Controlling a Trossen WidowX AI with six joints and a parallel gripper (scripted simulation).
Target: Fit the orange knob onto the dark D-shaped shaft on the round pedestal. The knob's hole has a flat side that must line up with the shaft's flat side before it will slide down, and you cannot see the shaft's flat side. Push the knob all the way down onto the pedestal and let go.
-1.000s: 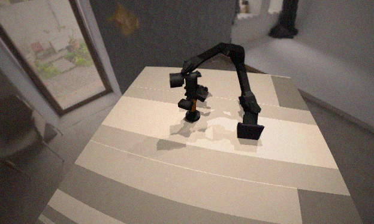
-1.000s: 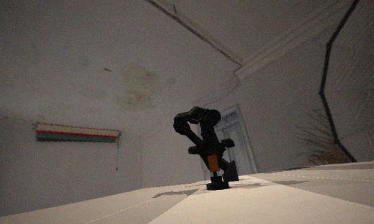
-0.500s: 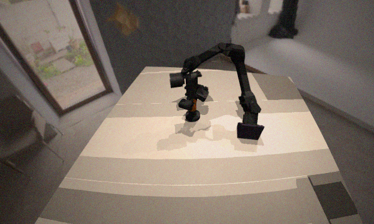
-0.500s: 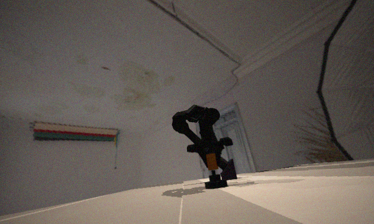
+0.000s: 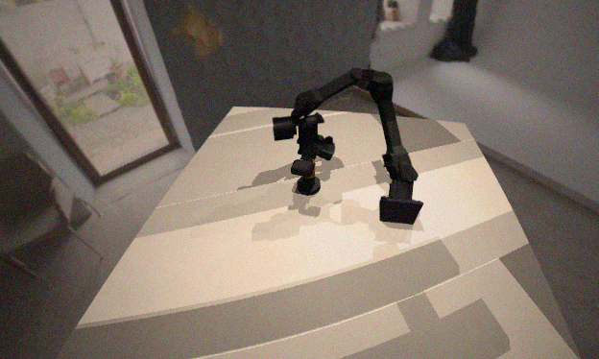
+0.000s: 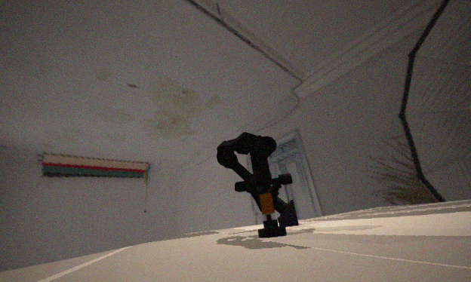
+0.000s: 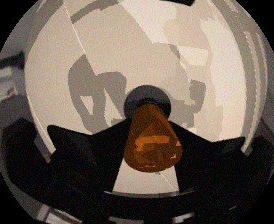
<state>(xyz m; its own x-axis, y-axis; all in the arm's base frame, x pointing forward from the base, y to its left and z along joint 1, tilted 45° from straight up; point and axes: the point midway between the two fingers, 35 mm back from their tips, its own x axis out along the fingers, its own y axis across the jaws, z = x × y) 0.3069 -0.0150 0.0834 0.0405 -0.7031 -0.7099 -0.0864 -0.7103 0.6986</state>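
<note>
The orange knob is upright between the fingers of my gripper, which is shut on it. The round pedestal stands below, black, with a narrower step on top. In the exterior view a short piece of the dark shaft shows between the knob's lower end and that step, so the knob stands above the pedestal. Whether the shaft's tip is inside the hole cannot be told. The flat sides are hidden.
The arm's base stands on the pale table to the right of the pedestal in the top view. The arm arches up and over to the knob. Patchy shadows lie across the table top.
</note>
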